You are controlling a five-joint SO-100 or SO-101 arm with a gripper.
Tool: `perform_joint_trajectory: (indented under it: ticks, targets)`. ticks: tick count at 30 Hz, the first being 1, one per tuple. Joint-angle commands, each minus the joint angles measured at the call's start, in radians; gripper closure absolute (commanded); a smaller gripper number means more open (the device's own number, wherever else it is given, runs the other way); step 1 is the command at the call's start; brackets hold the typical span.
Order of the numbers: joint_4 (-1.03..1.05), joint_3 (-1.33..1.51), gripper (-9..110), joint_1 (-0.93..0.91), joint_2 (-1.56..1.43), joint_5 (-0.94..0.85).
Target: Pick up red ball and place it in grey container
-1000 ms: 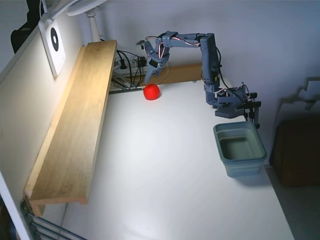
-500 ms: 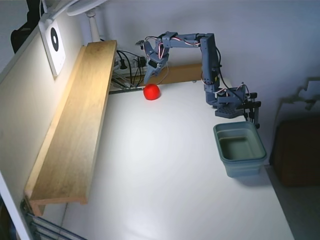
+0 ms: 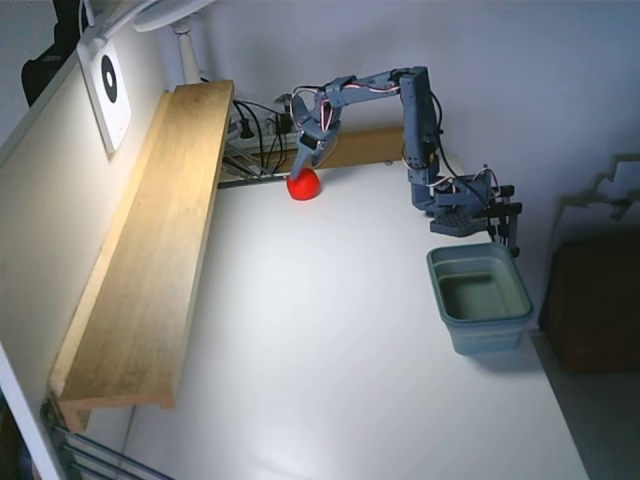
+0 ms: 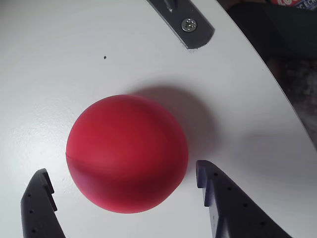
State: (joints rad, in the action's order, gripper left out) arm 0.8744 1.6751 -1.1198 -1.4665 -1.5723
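The pincer (image 4: 124, 198) is standing open over the ball (image 4: 127, 152), its two dark fingers (image 4: 39, 206) spreading a little wider than the ball itself; in the wrist view the ball is lying straight ahead of the fingertips, centred between them, its near half already reaching into the gap while its far half is sitting beyond the tips; neither finger appears to be touching it; being round, it is offering no long axis to line up with, so the closing probably turns only on going a little further down and forward; the ball is resting on the white worktop (image 4: 59, 59); in the fixed view the pincer (image 3: 303, 165) is hanging just above the ball (image 3: 303, 186), near the worktop's back edge, while the container (image 3: 481, 296) is sitting well apart, off to the right and nearer the camera, close beside the arm's base.
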Motion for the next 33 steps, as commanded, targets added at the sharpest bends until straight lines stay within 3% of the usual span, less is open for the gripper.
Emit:
perform_joint_trajectory:
  ticks: [1, 33]
  targets:
    - [-0.047, 0.027, 63, -0.002, -0.016, 0.002]
    - [-0.158, 0.108, 63, -0.002, 0.014, 0.002]
